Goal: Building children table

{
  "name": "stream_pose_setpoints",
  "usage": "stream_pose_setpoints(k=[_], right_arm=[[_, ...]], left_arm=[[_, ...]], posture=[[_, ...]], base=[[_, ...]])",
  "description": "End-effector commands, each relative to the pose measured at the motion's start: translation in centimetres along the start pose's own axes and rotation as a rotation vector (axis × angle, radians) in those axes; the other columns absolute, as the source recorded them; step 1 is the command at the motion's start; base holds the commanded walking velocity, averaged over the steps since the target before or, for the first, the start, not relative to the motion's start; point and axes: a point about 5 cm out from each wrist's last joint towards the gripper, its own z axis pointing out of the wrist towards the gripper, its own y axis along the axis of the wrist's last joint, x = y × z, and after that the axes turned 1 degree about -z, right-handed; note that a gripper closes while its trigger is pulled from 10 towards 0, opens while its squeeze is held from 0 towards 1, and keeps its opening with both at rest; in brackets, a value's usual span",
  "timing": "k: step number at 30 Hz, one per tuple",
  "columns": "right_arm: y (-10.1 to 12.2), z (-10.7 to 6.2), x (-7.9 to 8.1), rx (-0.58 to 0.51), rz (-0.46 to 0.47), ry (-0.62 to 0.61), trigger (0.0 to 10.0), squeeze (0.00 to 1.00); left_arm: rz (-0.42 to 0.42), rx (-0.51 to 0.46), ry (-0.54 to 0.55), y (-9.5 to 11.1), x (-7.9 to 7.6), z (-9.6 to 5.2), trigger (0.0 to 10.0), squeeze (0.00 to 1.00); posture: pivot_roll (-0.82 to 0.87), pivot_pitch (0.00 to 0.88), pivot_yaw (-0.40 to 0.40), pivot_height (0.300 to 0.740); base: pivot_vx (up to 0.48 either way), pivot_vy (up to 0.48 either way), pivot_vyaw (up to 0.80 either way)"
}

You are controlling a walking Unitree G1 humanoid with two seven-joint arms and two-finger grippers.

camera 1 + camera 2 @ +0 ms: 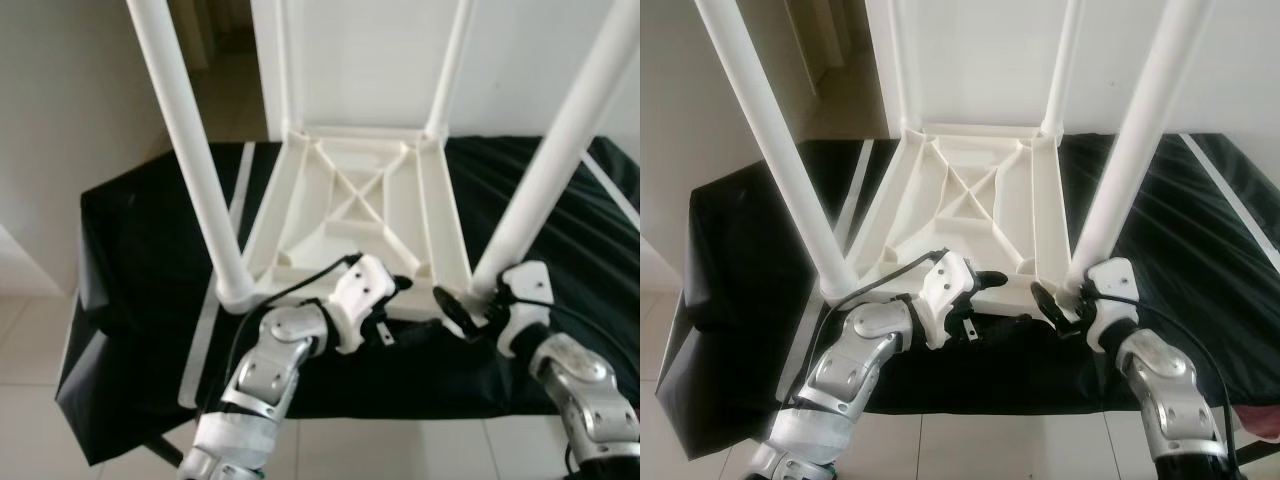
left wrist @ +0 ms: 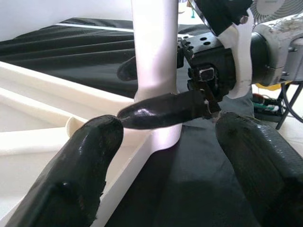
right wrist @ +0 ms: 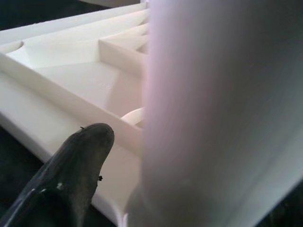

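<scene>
The white plastic table (image 1: 360, 215) is lying upside down on the black-draped worktop (image 1: 140, 270), legs up, looking light, stiff and slick, as the right hand (image 1: 1065, 300) is reaching with open fingers around the near right leg (image 1: 1120, 180) at its base, the sturdiest hold, while the left hand (image 2: 161, 156) is gaping open just beside it.

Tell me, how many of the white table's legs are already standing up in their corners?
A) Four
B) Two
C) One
A: the upside-down table top carries a leg at every corner, two near and two far; the right gripper is at the near right leg.
</scene>
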Motion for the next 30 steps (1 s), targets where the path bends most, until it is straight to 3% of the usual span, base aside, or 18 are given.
stream_pose_setpoints(k=[1,2,3,14,15,18,19,21,30], right_arm=[[-0.2,0.2,0.2,0.014,-0.014,0.019,10.0,0.00],[-0.3,0.2,-0.2,0.018,-0.013,0.017,2.6,0.00],[-0.5,0.0,-0.5,0.028,-0.012,0.015,0.0,0.00],[-1.6,-1.0,-0.5,0.052,0.023,0.034,0.0,0.00],[-1.7,-1.1,-0.5,0.049,0.035,0.016,4.7,0.00],[-1.7,-1.1,-0.4,0.047,0.042,0.004,4.7,0.00],[-1.7,-1.1,-0.3,0.049,0.062,-0.029,10.0,0.00],[-1.8,-0.9,-0.3,0.056,0.109,-0.104,10.0,0.00],[-1.1,-1.2,0.4,0.030,0.168,-0.292,10.0,0.00]], left_arm=[[-0.008,0.004,0.020,0.0,0.1,0.0,10.0,0.00],[-0.012,0.007,0.024,-0.1,0.2,-0.1,10.0,0.00],[-0.014,0.010,0.040,-0.2,0.3,-0.2,10.0,0.00],[-0.005,0.020,0.058,-0.6,0.1,-0.3,10.0,0.00],[0.002,0.023,0.064,-0.7,0.2,-0.2,10.0,0.00],[0.006,0.025,0.068,-0.7,0.3,-0.2,10.0,0.00],[0.016,0.027,0.078,-0.7,0.4,-0.2,10.0,0.00],[0.032,0.032,0.093,-0.7,0.5,-0.1,10.0,0.00],[0.057,0.039,0.119,-0.8,0.7,0.0,10.0,0.00]], posture=[[-0.03,0.000,0.022,0.740],[-0.02,0.000,0.012,0.740],[-0.02,0.000,0.011,0.740],[-0.02,0.000,0.002,0.740],[-0.02,0.000,0.001,0.740],[-0.02,0.000,0.001,0.740],[-0.03,0.000,0.005,0.740],[-0.03,0.000,0.008,0.740],[-0.03,0.000,0.001,0.740]], base=[[0.000,0.000,0.00],[0.000,0.000,0.00],[0.000,0.000,0.00],[0.000,0.000,0.00],[0.000,0.000,0.00],[0.000,0.000,0.00],[0.000,0.000,0.00],[0.000,0.000,0.00],[0.000,0.000,0.00]])
